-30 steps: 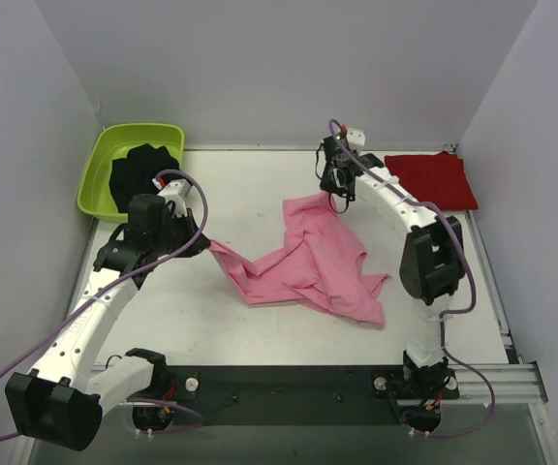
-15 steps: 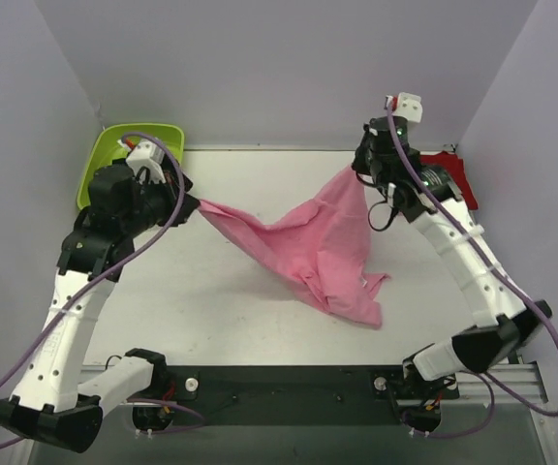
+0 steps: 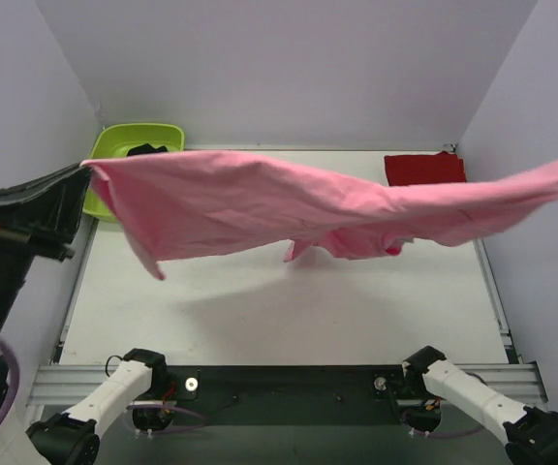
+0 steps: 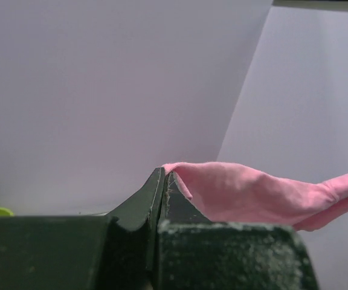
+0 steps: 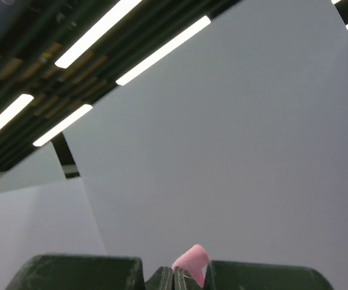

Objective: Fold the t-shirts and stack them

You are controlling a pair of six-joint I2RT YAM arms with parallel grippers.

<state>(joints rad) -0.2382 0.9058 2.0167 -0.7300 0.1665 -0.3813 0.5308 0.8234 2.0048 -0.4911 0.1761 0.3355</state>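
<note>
Left gripper (image 4: 164, 176) and right gripper (image 5: 175, 273) each clench an end of the pink shirt (image 3: 308, 199) spanning mid-frame; light, limp cloth, probably best held by its edges.

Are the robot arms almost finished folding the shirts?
Maybe halfway. Done: the red t-shirt lies folded at the far right of the table. In hand: the left gripper and right gripper hold the pink t-shirt stretched in the air. Next: fold it and stack it with the red one.

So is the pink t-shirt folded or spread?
Spread: the pink t-shirt hangs stretched in the air, one end pinched in the left tool, the other in the right tool.
</note>
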